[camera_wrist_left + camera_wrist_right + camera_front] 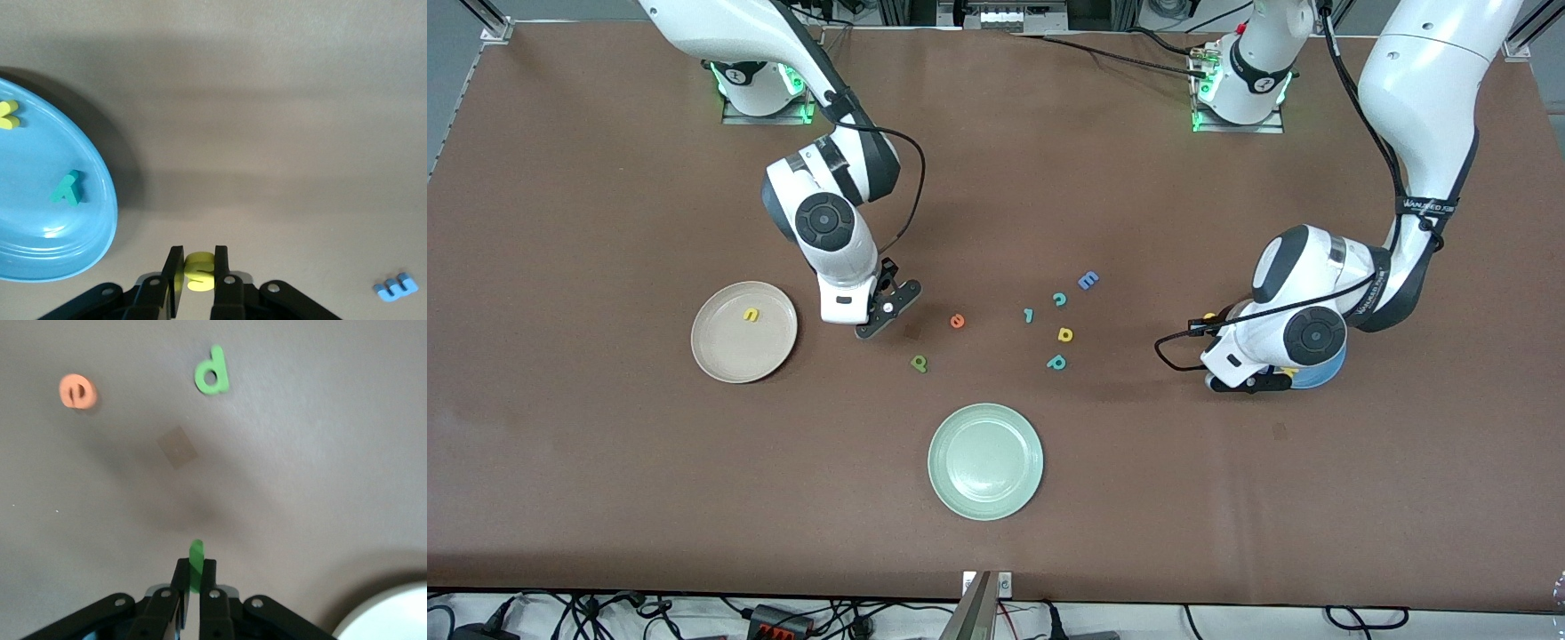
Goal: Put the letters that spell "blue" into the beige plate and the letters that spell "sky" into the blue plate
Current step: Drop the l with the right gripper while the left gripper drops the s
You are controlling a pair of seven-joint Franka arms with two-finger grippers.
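Observation:
My right gripper (887, 309) (195, 577) is shut on the thin green l (195, 561), above the table between the beige plate (729, 356) (393, 617) and the orange e (958, 321) (78, 391). The yellow u (751, 314) lies in that plate. The dark green b (919, 363) (212, 373) lies on the table. My left gripper (1249, 383) (198, 270) is shut on the yellow s (199, 272), beside the blue plate (1327, 366) (40, 227), which holds the teal y (67, 189) and yellow k (8, 114).
A pale green plate (985, 460) sits nearest the front camera at mid-table. Loose letters lie in the middle: a blue m (1088, 281) (395, 287), a teal c (1059, 300), a small teal letter (1029, 315), a yellow letter (1064, 334) and a teal p-shape (1056, 362).

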